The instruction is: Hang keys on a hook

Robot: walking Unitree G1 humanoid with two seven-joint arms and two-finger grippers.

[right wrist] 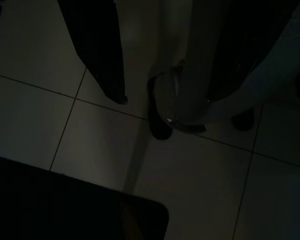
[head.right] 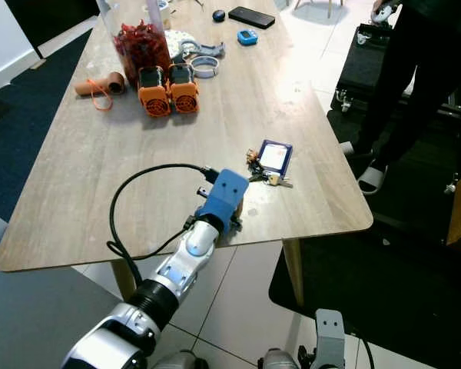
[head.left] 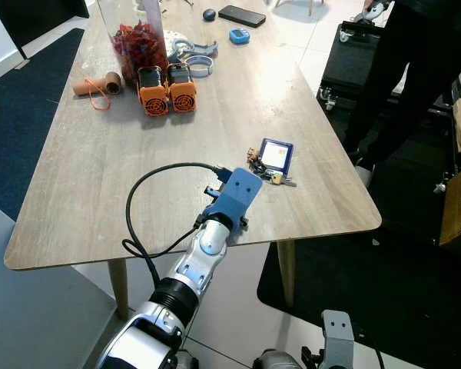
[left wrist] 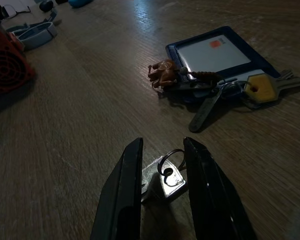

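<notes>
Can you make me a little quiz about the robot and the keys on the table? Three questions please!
1. True or false: the keys are lying on the floor.
2. What colour is the card holder next to the keys? A) red B) blue C) green
3. Fill in the word: the robot's ____ gripper is stretched out over the wooden table, close to the keys.

Key:
1. False, they lie on the table, near its edge.
2. B, blue.
3. Left.
</notes>
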